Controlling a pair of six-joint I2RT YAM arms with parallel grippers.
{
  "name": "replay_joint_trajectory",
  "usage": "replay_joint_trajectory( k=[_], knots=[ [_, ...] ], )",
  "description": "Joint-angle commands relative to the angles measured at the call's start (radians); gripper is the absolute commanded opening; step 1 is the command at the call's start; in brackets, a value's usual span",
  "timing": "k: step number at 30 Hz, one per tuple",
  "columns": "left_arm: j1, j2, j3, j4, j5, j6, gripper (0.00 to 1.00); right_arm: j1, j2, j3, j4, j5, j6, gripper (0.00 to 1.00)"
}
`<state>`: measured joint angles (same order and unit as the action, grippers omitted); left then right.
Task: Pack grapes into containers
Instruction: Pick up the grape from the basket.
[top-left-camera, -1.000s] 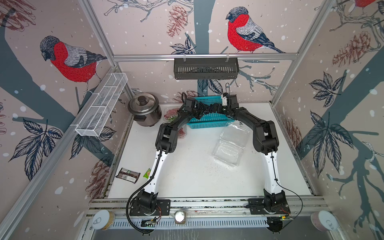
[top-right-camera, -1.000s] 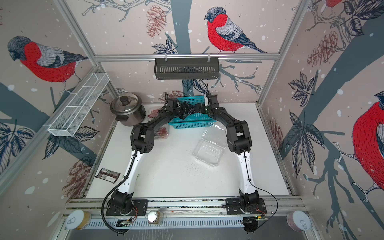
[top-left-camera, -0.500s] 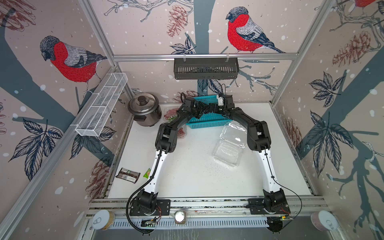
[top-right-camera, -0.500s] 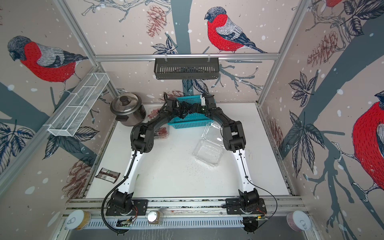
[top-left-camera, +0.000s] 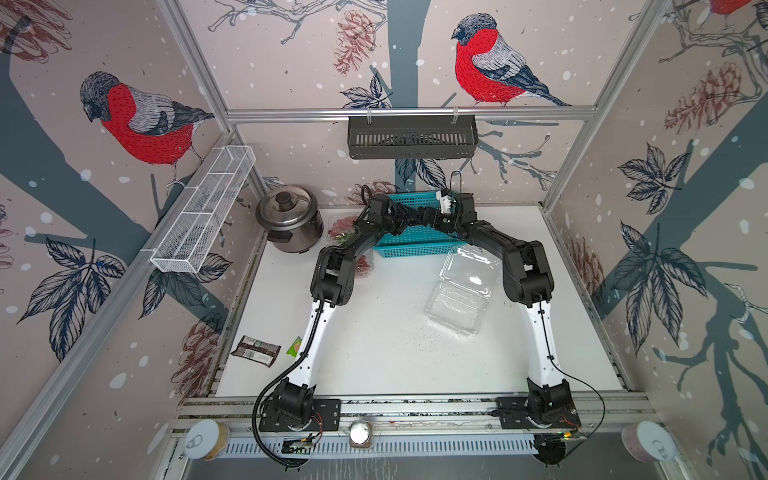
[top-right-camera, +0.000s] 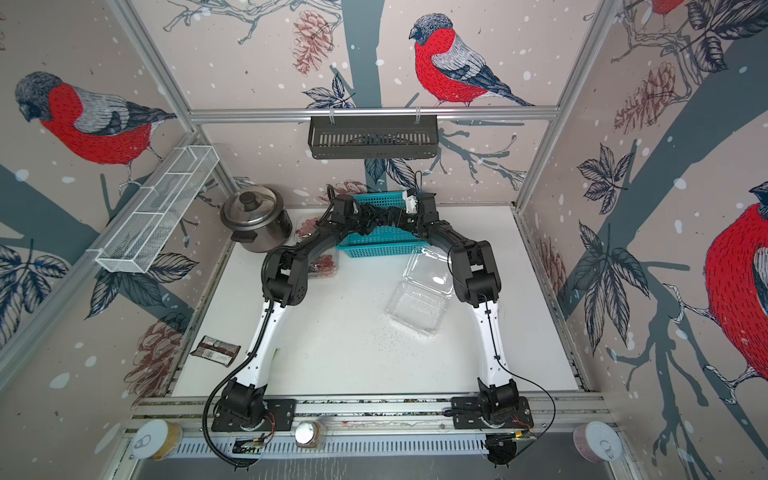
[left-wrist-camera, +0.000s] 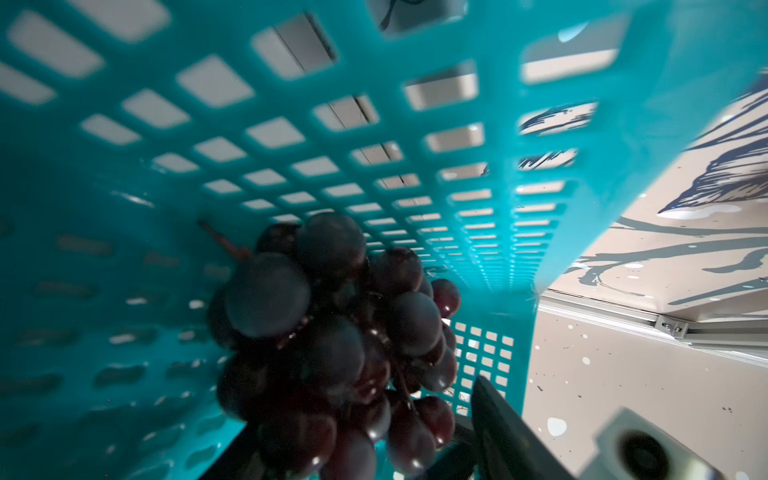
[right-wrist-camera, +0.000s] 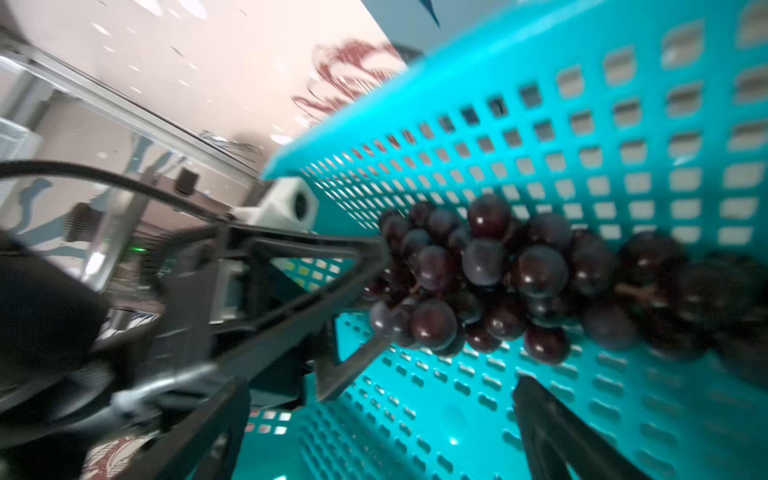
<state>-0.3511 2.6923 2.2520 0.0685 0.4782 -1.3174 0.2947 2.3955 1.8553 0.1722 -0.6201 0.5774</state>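
Both arms reach into the teal basket (top-left-camera: 415, 249) at the back of the table. A dark purple bunch of grapes (left-wrist-camera: 332, 332) lies inside it. My left gripper (left-wrist-camera: 353, 415) is closing on one end of the bunch, and in the right wrist view its fingers (right-wrist-camera: 353, 257) close in on the grapes (right-wrist-camera: 490, 274) from both sides. My right gripper (right-wrist-camera: 374, 436) stands open over the basket floor just short of the bunch, holding nothing. An open clear container (top-left-camera: 457, 303) lies empty to the right. Two containers with red grapes (top-left-camera: 343, 226) (top-left-camera: 365, 266) sit left of the basket, partly hidden by my left arm.
A steel rice cooker (top-left-camera: 289, 218) stands at the back left. A snack wrapper (top-left-camera: 255, 351) and a green packet (top-left-camera: 295, 347) lie on the table near its left edge. A white wire shelf (top-left-camera: 203, 208) and a black rack (top-left-camera: 411, 137) hang on the walls.
My left gripper's jaws have narrowed onto the dark bunch. My right arm's elbow swayed left and back while its gripper stayed open in the basket.
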Motion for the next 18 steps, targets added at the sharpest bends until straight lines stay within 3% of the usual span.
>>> replay_joint_trajectory(
  k=[1,18],
  knots=[
    [-0.008,0.027,-0.006,0.031,0.021,-0.018,0.63,-0.011,-0.046,-0.028,0.067,-0.012,0.020,1.00],
    [-0.023,0.018,0.002,-0.004,-0.018,0.028,0.20,-0.022,-0.100,-0.067,0.016,0.060,-0.034,1.00]
  ],
)
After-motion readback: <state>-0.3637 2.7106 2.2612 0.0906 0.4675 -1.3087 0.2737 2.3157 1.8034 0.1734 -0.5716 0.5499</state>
